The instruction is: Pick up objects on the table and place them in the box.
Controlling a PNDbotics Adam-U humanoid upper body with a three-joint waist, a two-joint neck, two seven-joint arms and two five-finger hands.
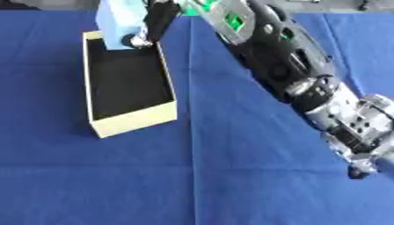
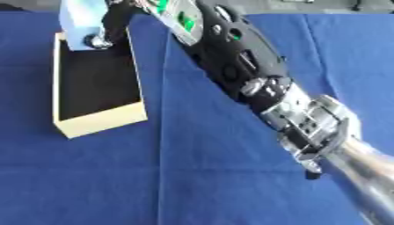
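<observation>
One hand (image 1: 154, 22) in view, right | fingers curled round light-blue object (image 1: 119, 19) | above box (image 1: 135, 118) far end

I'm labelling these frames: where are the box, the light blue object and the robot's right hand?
box (image 1: 135, 119), left eye view, on its pale near wall.
light blue object (image 1: 119, 19), left eye view, on its front face.
right hand (image 1: 158, 19), left eye view, on its black fingers.

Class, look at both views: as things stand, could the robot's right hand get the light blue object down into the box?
Probably yes. The right hand holds the light blue object over the far end of the box, whose top is open and whose dark inside looks empty. Nothing seems to lie between the object and the box.
</observation>
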